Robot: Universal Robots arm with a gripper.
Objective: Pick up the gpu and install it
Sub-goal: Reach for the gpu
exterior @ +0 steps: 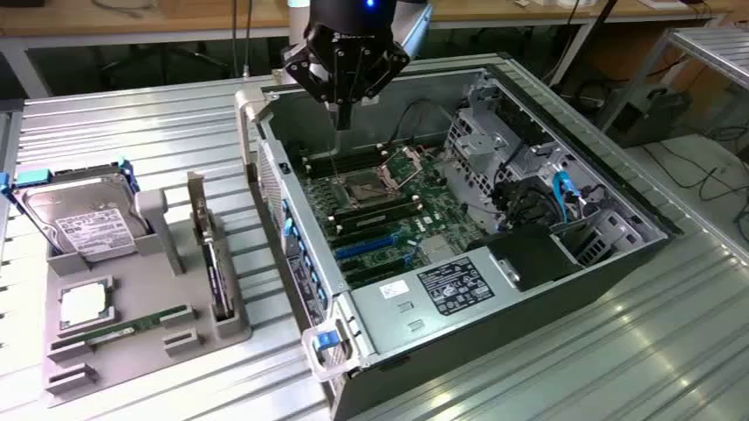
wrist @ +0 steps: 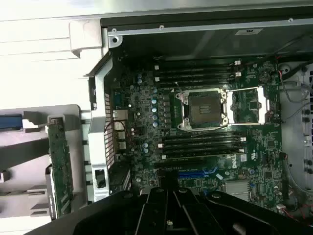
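The gripper (exterior: 343, 123), fingers together and empty, hovers above the case (exterior: 527, 342); the upright gpu (exterior: 214, 263) wants jaws squared across its thickness.

The gpu (exterior: 214, 267) is a thin green card with a silvery bracket at one end. It stands upright on its long edge in a slot of the grey holder (exterior: 140, 360). It sits well apart from my gripper (exterior: 343, 118), toward the exterior view's left, untouched.
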